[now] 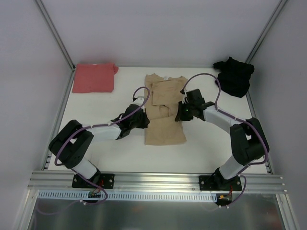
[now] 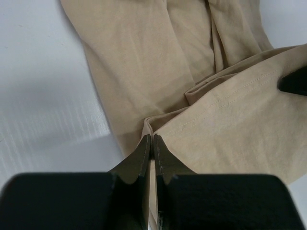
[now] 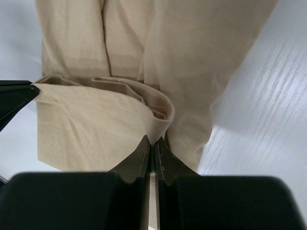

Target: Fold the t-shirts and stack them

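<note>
On the white table (image 1: 206, 146) lies the tan t-shirt (image 1: 164, 130), mostly flat, with its sleeves tucked in over its middle. It is soft, thin and light (it will sag and flop wherever nothing holds it up). So I think you should hold it by an edge or a hem, at two spots at once, and lift both sides at the same speed. It will not break, but it could slip out of a small pinch.

Your left claw (image 2: 152, 139) is squeezed tight at the tan t-shirt's left edge, with a little fold of cloth caught at its tips. Your right claw (image 3: 152, 140) is squeezed tight at the tan t-shirt's right edge, biting a stitched hem that curls up over its tips. So the cloth touches both claws and stretches across between them.

The salmon-red t-shirt (image 1: 93, 78) sits well off to the tan t-shirt's far left, folded flat. The black t-shirt (image 1: 235, 76) is a crumpled heap well off to its far right. Neither claw is near those two.
</note>
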Robot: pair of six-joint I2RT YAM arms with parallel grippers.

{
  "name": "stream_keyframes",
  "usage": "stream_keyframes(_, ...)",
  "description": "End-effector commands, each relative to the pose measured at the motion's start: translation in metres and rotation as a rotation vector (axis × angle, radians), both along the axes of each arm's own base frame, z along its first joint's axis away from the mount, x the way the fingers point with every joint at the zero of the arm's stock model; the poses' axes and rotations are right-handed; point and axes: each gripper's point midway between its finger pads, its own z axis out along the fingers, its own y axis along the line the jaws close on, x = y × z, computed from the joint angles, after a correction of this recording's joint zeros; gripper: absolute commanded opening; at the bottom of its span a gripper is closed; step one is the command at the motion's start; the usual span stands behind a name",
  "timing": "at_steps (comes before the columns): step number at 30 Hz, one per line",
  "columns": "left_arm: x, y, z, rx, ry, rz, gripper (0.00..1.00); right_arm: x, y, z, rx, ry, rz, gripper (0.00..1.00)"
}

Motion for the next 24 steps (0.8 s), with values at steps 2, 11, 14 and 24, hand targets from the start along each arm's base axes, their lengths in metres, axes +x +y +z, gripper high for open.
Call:
stream_keyframes(2,0.018,-0.002,0.038,-0.041,-0.098,0.016,0.0,0.007,-0.006,0.028,0.013,-0.077,-0.002,0.02)
stream_keyframes(11,0.027,0.005,0.051,-0.03,-0.125,0.032,0.0,0.012,-0.011,0.041,0.012,-0.101,-0.014,0.02)
stream_keyframes(14,0.031,0.009,0.062,-0.033,-0.15,0.042,0.0,0.013,-0.012,0.045,0.015,-0.106,-0.018,0.02)
stream_keyframes(24,0.047,0.014,0.079,-0.033,-0.176,0.045,0.0,0.024,-0.011,0.066,0.031,-0.146,-0.026,0.02)
